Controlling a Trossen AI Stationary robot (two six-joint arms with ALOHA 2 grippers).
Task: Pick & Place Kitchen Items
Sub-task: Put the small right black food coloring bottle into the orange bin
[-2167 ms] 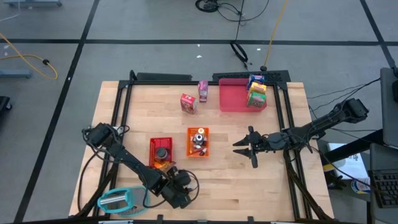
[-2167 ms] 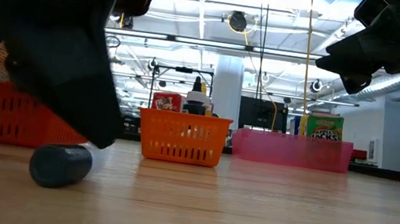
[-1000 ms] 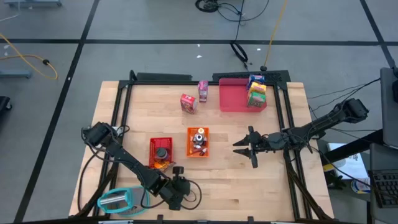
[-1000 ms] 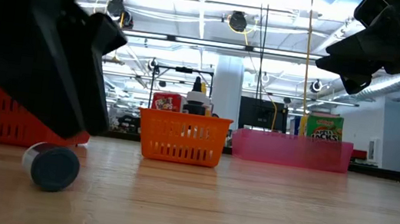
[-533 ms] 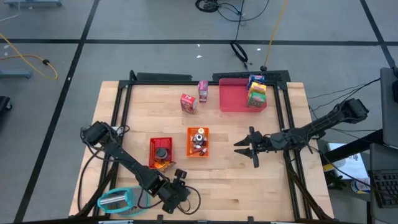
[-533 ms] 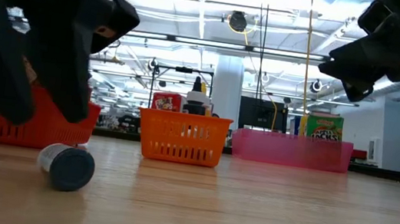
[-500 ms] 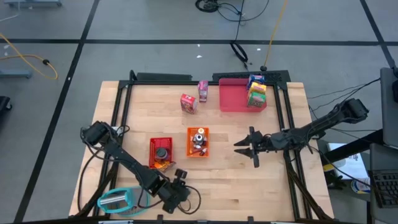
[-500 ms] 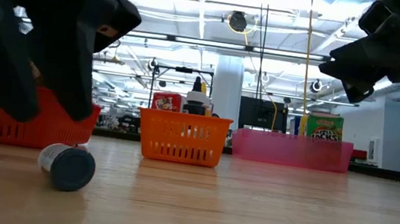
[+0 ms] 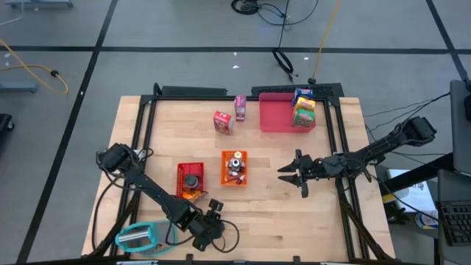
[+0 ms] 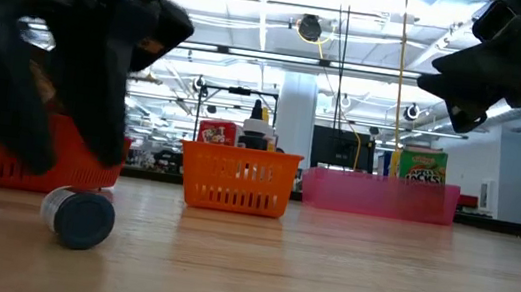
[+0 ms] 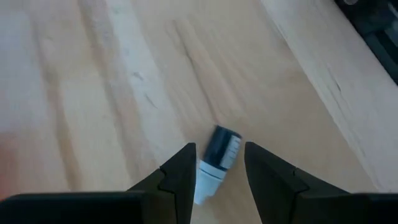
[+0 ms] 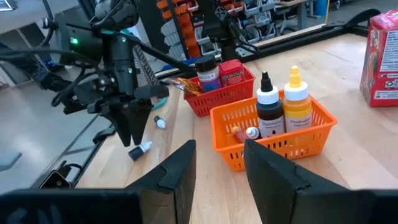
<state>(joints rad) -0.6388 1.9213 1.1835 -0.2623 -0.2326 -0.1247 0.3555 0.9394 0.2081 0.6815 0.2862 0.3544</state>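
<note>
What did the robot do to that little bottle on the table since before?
The left pincer lifted off the small dark bottle, which rolled a bit and now lies free between its open fingers. The right pincer, the orange bin and the red bin stayed put.

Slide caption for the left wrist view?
Left claw open above a small dark bottle lying on the wooden table.
</note>
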